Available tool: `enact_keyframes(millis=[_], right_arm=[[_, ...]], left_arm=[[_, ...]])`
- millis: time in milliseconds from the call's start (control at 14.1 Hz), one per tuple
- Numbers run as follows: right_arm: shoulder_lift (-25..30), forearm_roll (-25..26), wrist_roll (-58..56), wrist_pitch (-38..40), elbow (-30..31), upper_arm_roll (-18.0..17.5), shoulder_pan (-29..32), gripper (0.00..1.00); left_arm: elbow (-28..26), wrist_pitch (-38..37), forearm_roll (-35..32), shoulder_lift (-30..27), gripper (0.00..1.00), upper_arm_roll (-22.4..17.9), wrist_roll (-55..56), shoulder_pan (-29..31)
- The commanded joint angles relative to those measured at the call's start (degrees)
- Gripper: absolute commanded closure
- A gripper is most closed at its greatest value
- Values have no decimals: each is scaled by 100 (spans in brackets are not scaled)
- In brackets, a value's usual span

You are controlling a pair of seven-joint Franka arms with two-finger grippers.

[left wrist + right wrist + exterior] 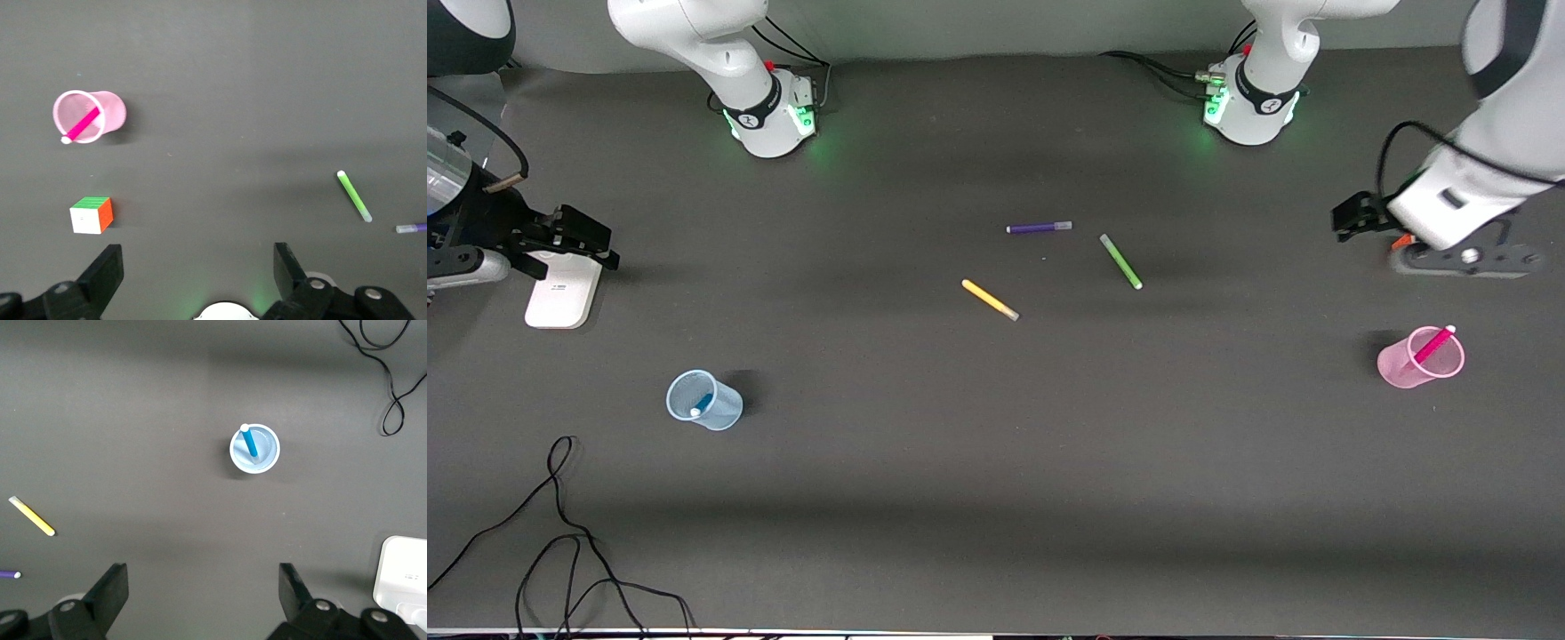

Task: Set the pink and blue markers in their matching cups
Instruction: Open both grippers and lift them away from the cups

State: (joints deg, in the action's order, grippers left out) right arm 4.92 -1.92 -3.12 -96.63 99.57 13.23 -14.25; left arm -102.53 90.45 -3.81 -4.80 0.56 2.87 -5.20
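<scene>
The pink cup (1405, 366) stands toward the left arm's end of the table with the pink marker (1433, 344) leaning inside it. Both show in the left wrist view, cup (113, 113) and marker (83, 125). The pale blue cup (720, 411) stands toward the right arm's end with the blue marker (702, 404) inside. Both show in the right wrist view, cup (267, 453) and marker (249, 443). My left gripper (1353, 217) (197, 257) is open and empty over bare table. My right gripper (585, 236) (200, 577) is open and empty over bare table.
Purple (1039, 228), green (1120, 261) and yellow (990, 300) markers lie mid-table. A puzzle cube (91, 215) sits beside the pink cup. A white device (562, 292) lies under the right arm. Black cables (560, 533) trail at the edge nearest the front camera.
</scene>
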Motion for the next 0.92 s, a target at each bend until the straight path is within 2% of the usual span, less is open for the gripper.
enact_keyframes(millis=[0,213,709,850], right_arm=[[-8,17,127,-41,-16,4,-34,0],[-53,25,372,-40,-61,4,-25,0],[-79,25,585,100,-61,-14,-34,0],[-88,25,585,101,-70,-14,-25,0]], left_arm=[[356,-133,3,102,0,-90,73,98],[348,-142,117,58,0,-319,47,133],[392,-72,117,32,0,-539,55,-173],[497,-98,117,49,0,-1037,55,-585]])
